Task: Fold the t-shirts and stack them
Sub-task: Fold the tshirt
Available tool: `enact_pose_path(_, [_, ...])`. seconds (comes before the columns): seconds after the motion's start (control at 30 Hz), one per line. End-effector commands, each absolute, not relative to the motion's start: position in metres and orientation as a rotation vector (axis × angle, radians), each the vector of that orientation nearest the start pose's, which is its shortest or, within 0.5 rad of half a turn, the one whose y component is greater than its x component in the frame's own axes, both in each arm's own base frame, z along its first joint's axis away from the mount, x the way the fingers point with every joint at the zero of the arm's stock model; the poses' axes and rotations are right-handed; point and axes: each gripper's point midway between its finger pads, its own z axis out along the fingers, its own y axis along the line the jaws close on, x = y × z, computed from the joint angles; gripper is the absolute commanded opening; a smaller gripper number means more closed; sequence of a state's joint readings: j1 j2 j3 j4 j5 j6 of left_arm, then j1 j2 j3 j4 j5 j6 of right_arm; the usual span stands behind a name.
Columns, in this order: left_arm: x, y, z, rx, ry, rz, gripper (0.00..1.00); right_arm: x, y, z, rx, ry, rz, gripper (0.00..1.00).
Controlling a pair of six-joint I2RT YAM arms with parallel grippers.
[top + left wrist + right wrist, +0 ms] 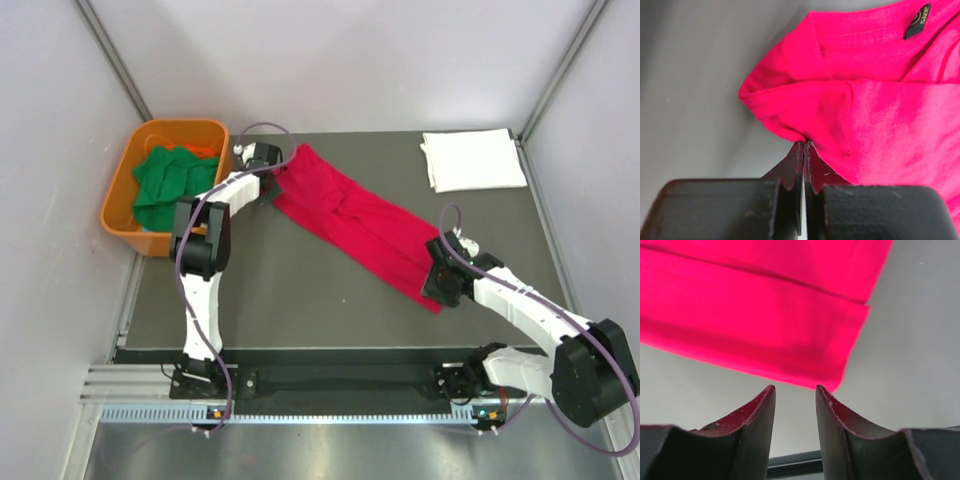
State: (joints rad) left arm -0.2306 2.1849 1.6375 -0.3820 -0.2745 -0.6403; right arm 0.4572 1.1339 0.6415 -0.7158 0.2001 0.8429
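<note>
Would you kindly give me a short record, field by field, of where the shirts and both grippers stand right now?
red t-shirt: stretched diagonally across the table
white t-shirt: folded, far right corner
green t-shirts: bunched in the orange tub, far left
left gripper: shut on the red t-shirt's far-left edge
right gripper: open, at the shirt's near-right end, holding nothing

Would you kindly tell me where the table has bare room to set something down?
Bare table shows on the near side of the red t-shirt, up to the near edge, and along the far edge between it and the white t-shirt. The far left is crowded: left hand, shirt end and orange tub.
</note>
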Motion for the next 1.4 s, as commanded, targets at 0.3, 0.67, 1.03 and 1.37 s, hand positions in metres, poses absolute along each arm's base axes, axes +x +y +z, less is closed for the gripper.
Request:
enact_pose_path(0.3, [0.586,-0.109,0.055,-0.516,2.23,-0.124,0.0,0.214,0.155,0.077,0.054,2.576,0.251,0.41])
enact_pose_path(0.67, [0.611,-0.116,0.05,-0.503,2.206,-0.176,0.0,0.205,0.196,0.079,-0.413,2.522,0.296,0.41])
enact_pose_path(1.03, [0.631,-0.104,0.052,-0.551,2.164,-0.251,0.0,0.198,0.185,0.061,-0.475,2.567,0.19,0.39])
enact_pose_path(1.37, [0.627,-0.106,0.041,-0.531,2.183,-0.265,0.0,0.186,0.181,0.04,-0.445,2.669,0.12,0.33])
